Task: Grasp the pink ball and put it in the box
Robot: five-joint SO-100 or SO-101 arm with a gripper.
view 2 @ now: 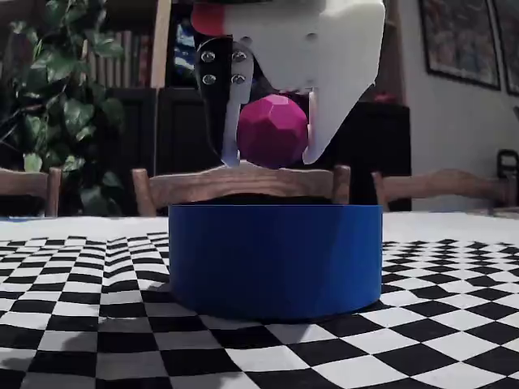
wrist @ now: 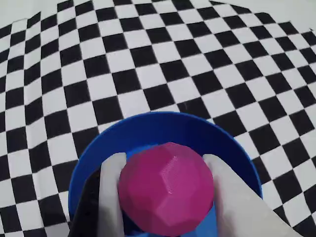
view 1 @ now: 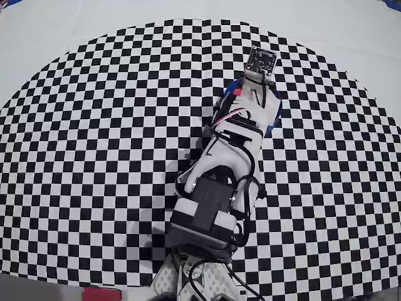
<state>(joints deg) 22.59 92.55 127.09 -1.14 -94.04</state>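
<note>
Checkered black-and-white cloth (view 1: 94, 157) covers the table, its printed pattern ending in a curved border toward the far edge, with plain white beyond; in the fixed view a dim room lies behind, with wooden chair backs (view 2: 243, 182) along the table's far side, a leafy plant (view 2: 57, 105) at the left, dark shelving, and framed pictures (view 2: 454, 40) on the right wall; nothing else lies on the cloth near the box, and nothing stands between the ball and the box's opening.

From overhead the arm (view 1: 216, 194) stretches from the near edge of the table toward the far side, leaning slightly right, its white and black body covering most of the box; a small circuit board (view 1: 262, 61) sits at its far tip; cables loop along its side.

Seen from the side, the jaws (view 2: 270, 158) point downward and are closed on the pink ball (view 2: 273, 130), one finger on each side of it; the ball is faceted, and hangs above the rim of the box (view 2: 276, 259), clear of it.

The wrist view looks down past the pink ball (wrist: 166, 187) into the round blue box (wrist: 163, 128); the ball sits over its opening, and the little of the box's inside that shows holds nothing else; the box stands upright on the cloth, well inside the checkered area.
</note>
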